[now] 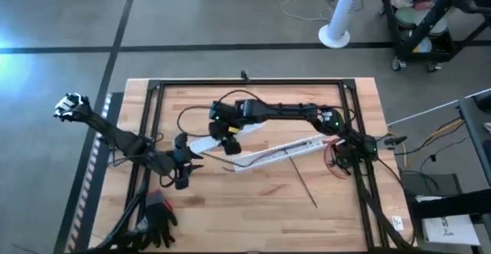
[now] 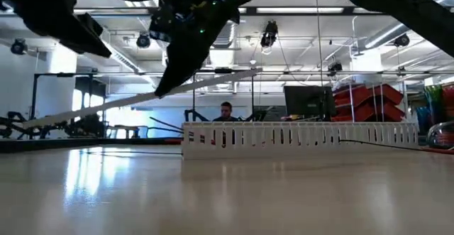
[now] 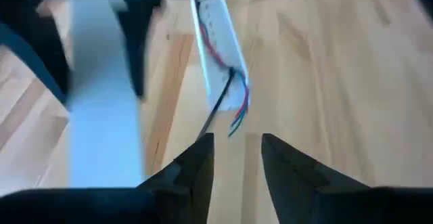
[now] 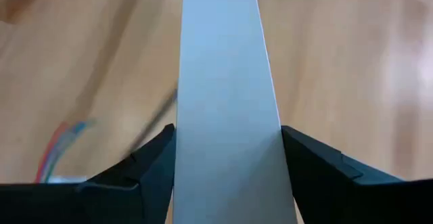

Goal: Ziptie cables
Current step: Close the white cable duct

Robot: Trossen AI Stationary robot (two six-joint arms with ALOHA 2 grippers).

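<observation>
Cables, red, dark and blue, spill from the end of the slotted white duct, which I see running diagonally across mid-table in the high view. My right gripper clamps a flat white strip above it. My left gripper, lower left, is parted and empty.

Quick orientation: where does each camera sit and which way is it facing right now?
High: overhead, straight down on table; both arms show.
Low: table height, level across to slotted duct; arms overhead.
Left wrist: past open left gripper toward cables.
Right wrist: past right gripper clamping white strip.
Shared: low and right wrist both show that strip.
</observation>
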